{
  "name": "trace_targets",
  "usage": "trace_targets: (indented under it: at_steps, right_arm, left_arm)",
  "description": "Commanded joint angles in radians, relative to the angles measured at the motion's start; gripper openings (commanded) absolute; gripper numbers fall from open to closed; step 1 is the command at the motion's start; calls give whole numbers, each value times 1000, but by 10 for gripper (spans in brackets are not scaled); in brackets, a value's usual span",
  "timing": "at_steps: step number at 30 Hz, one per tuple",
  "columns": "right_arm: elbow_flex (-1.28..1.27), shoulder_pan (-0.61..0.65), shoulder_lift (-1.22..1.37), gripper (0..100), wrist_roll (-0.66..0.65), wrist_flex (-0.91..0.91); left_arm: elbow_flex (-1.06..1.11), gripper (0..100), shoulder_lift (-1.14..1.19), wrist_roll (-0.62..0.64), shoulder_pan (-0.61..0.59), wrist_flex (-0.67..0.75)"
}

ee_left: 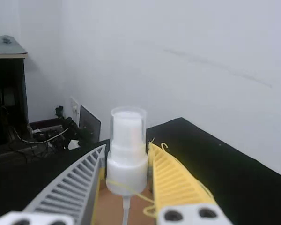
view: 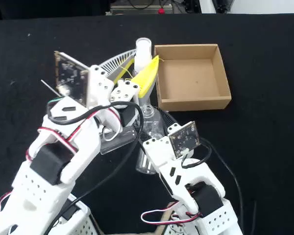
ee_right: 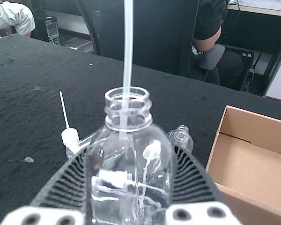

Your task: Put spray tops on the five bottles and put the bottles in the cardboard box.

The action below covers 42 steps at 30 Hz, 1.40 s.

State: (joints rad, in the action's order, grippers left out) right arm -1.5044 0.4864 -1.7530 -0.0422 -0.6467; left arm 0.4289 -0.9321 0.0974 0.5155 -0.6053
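A white spray top (ee_left: 127, 150) with a clear cap sits between the grey and yellow fingers of my left gripper (ee_left: 126, 157), which is shut on it. In the high view that spray top (view: 143, 49) is held beside the cardboard box (view: 220, 73), above my right gripper (view: 154, 122). My right gripper (ee_right: 131, 161) is shut on an upright clear bottle (ee_right: 129, 154) with an open neck. The spray top's thin tube (ee_right: 127, 47) hangs straight down into that neck. The cardboard box (ee_right: 267, 136), open with nothing in it, stands just beyond the bottle.
Another clear bottle (ee_right: 180, 137) without a top stands behind the held one. A loose spray top (ee_right: 69, 137) with its tube lies on the black table (ee_right: 33, 93). A clear bottle (view: 115, 142) lies under the left arm.
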Motion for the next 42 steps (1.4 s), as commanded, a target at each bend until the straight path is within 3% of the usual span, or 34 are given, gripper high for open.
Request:
trace_targets:
  at_steps: [1, 4, 9, 16, 22, 27, 34, 42]
  right_arm:
    - [7, 8, -16, 57, 3, -9]
    - [7, 8, -16, 57, 3, -9]
    - [15, 8, -18, 57, 3, -34]
    - [15, 8, -18, 57, 3, -35]
    - [15, 8, -18, 57, 5, -35]
    - [16, 8, -18, 57, 9, -34]
    - [15, 8, -18, 57, 9, -35]
    - [15, 8, -18, 57, 5, -35]
  left_arm:
    - [30, 45, -8, -6, -4, -2]
    - [76, 57, -11, 0, 4, -12]
    - [154, 184, -12, 38, -5, -12]
    - [160, 180, -20, 72, -7, -12]
    - [159, 182, -172, 71, -8, -95]
    - [188, 184, -290, 71, -113, -127]
    - [294, 184, -143, 71, -232, 43]
    - [294, 184, -115, 71, -117, 5]
